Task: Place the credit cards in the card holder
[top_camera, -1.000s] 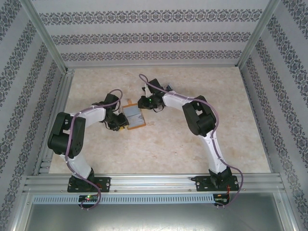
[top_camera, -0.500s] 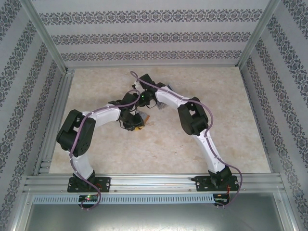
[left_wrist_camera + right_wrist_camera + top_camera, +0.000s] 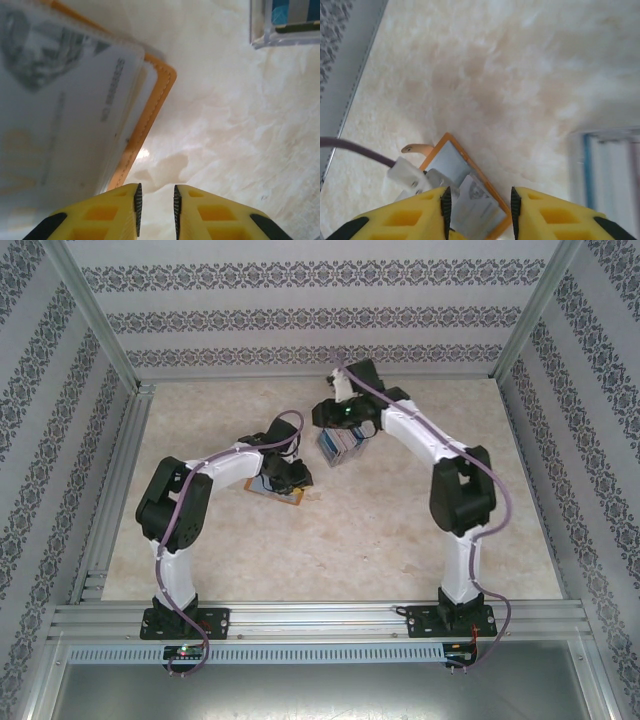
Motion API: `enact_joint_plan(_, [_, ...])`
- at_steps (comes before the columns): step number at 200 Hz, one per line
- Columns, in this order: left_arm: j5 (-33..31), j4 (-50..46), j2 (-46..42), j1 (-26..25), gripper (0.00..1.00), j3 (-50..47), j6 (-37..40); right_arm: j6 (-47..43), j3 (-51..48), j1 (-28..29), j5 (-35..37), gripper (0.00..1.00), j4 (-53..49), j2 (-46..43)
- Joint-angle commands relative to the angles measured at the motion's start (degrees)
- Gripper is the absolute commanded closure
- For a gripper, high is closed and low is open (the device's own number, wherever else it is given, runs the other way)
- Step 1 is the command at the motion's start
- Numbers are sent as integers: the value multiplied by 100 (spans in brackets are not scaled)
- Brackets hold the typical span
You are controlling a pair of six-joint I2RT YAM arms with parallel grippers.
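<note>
From above, we see the card holder (image 3: 278, 496) open on the desk (image 3: 400, 540) by the left jaws, while the right jaws hang over a clear box (image 3: 337, 448). Left wrist: jaws slightly apart, empty. A grey card (image 3: 60, 115) lies in the holder, its lettering blurred but partly readable as "VIP". Right wrist: jaws apart, empty.

Both arms are built of white tubular links joined by bulky black joint housings. The left arm (image 3: 175, 575) and the right arm (image 3: 461, 565) each rise from a flat black base plate (image 3: 185, 621) at the bottom of the top view. A greyish-purple cable (image 3: 355, 148) trails loosely along each arm and ends in a white plug (image 3: 407, 176). A small green light (image 3: 346, 411) glows on the right arm's wrist. The left gripper (image 3: 156, 202) and the right gripper (image 3: 480, 210) have yellow fingers (image 3: 552, 217) with recessed pockets, ribbed black pads and black outer patches.
</note>
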Motion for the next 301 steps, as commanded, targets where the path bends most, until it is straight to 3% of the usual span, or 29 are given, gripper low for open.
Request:
enact_joint_plan(1, [-156,-174,84,-27,74,426,192,-343,-547,-272,382,58,206,-476])
enact_joint_plan(43, [-413,-40,487,2,74,1149,272,204,-832,-1095,-165,54,540,-630])
enact_joint_plan(102, [-329,-52,1082,28,73,2177,97,581,-166,-1669,-1032,48,103,279])
enact_joint_plan(185, [-67,-296,1557,127,71,2973,51,206,1457,-1607,-1283,47,-1374,1607])
enact_joint_plan(301, [137,-81,1455,129,71,2623,-5,-65,1338,-1154,-1086,46,-1762,1533])
